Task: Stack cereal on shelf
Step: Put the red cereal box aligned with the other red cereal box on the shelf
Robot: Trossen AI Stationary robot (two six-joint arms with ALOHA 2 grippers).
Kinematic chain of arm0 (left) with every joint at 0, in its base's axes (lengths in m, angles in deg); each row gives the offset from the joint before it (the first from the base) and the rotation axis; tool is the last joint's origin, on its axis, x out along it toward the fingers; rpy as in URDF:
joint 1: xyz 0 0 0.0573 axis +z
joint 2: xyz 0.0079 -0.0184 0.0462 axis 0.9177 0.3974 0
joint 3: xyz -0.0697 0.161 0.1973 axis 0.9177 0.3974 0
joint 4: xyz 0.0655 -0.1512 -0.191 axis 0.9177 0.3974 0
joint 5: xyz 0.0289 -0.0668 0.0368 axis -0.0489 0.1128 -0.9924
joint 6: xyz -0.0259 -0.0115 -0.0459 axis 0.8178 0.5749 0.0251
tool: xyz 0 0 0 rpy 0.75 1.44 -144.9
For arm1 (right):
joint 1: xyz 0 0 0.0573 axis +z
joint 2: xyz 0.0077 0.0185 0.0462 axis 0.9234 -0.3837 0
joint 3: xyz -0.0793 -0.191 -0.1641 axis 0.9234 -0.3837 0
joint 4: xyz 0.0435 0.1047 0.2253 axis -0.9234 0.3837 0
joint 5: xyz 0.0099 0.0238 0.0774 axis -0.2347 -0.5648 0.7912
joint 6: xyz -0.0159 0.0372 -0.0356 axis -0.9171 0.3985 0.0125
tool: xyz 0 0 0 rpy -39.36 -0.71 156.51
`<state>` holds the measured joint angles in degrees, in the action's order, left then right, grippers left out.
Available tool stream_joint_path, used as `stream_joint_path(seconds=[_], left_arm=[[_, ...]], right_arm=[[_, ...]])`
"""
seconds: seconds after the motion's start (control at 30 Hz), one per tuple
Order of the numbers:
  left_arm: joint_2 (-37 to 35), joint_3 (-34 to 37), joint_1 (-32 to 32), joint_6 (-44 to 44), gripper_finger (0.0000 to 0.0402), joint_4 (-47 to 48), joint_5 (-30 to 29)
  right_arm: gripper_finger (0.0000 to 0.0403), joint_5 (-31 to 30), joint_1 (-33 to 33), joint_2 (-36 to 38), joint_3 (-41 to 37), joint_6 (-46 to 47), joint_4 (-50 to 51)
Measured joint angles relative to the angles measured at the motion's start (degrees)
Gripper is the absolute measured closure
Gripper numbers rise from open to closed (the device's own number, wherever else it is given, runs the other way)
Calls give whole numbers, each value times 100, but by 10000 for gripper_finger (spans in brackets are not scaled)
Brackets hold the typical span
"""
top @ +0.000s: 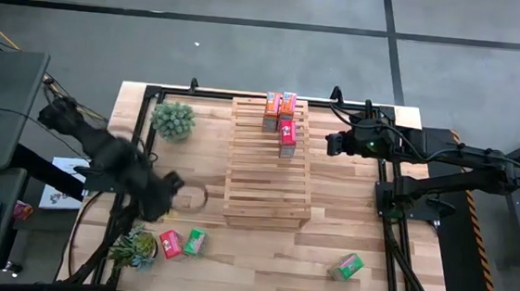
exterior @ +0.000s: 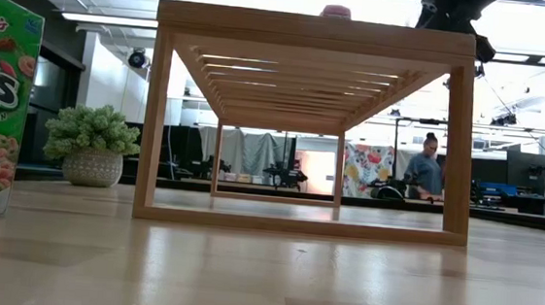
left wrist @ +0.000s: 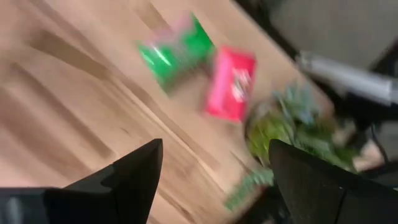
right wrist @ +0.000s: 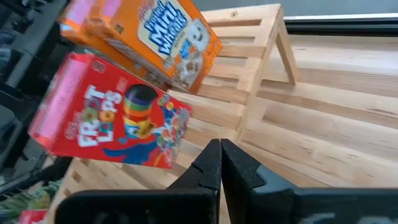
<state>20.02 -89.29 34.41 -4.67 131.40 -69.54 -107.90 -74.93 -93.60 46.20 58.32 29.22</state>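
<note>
A: Status of stacking?

B: Two orange boxes (top: 279, 103) and one red box (top: 288, 135) sit on the shelf (top: 267, 188). Left tool (left wrist: 211, 171), fingers spread and empty, hangs above the red box (top: 170, 243) and green box (top: 196, 242) on the table (top: 326, 253). Right tool (right wrist: 220, 163), pressed together, waits beside the shelf.

A: Next move?

B: Likely lowering onto one box and pinching it.

A: Obscured?

B: Left wrist view is smeared; a third loose green box (top: 350, 265) lies well apart.
</note>
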Motion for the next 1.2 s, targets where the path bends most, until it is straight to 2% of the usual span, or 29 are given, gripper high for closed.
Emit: stream_joint_path(seconds=[0.13, 0.23, 0.37, 0.53, 0.7, 1.03, 1.2], left_arm=[[105, 837, -590, 273, 120, -251, -4], [189, 1160, -841, 218, 120, -682, -82], [276, 1193, -891, 315, 120, -1304, -442], [319, 1209, -958, 114, 120, -1856, -570], [512, 1308, -1241, -122, 120, -1940, -432], [1141, 1313, -1413, -385, 120, -2111, -1071], [1301, 1313, -1417, -276, 120, -2252, -1012]], right_arm=[[402, 44, -74, -2, 0, -37, 157], [402, 48, -171, 0, 0, -129, 275], [402, 131, -314, 0, 0, -165, 365], [402, 161, -447, -2, 0, -170, 412], [402, 265, -535, -2, 0, -407, 422], [402, 301, -579, -2, 0, -423, 423], [402, 301, -579, -2, 0, -423, 422]])
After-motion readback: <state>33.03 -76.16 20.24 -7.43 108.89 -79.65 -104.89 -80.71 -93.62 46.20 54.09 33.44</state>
